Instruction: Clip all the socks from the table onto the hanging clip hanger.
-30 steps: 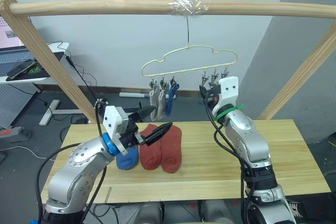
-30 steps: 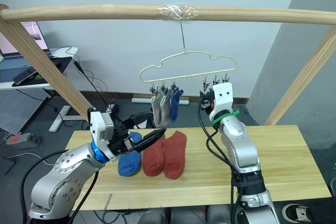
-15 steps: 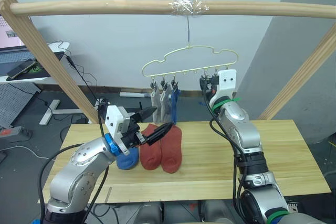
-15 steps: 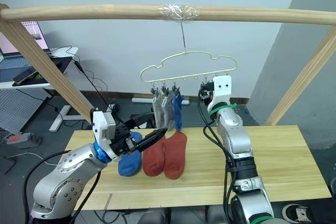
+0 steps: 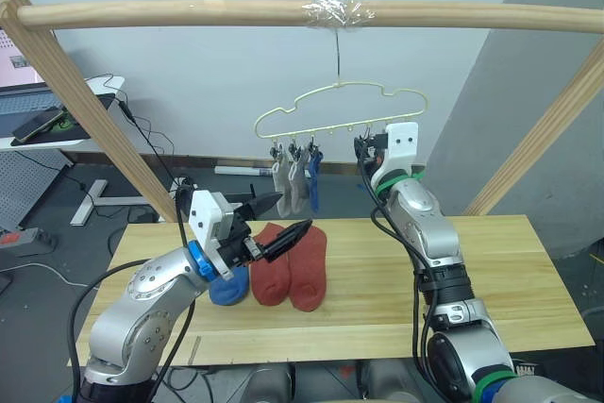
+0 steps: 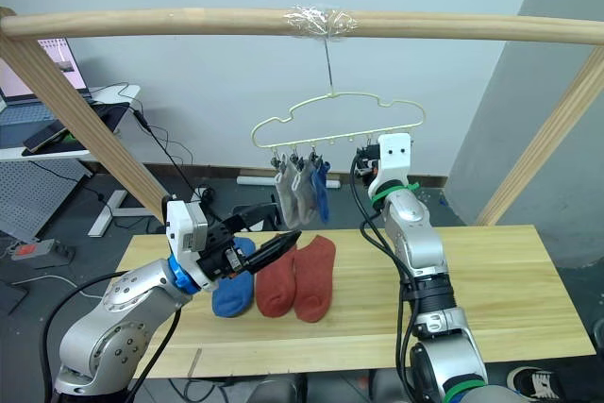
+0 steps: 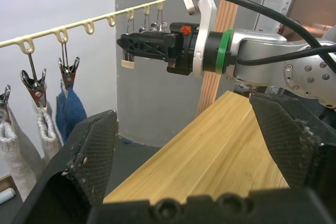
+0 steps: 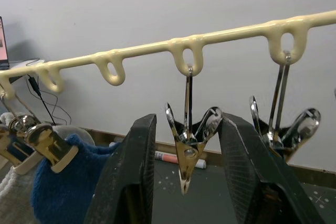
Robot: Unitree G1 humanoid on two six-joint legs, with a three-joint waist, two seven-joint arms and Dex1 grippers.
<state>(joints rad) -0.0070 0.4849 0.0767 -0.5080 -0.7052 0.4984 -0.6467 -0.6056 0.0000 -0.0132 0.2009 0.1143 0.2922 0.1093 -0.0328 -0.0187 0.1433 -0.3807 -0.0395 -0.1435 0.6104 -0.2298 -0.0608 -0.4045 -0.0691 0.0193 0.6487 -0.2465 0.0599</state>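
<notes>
Right fingers (image 8: 236,174) around an empty clip (image 8: 188,139), unsqueezed.

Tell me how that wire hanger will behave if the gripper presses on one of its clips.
The hanger hangs from the pole by one thin hook, so it will probably swing or tilt rather than resist. Its clips dangle loosely from small loops and may twist away. Three socks weigh one end, so it may sit slightly unbalanced.
</notes>
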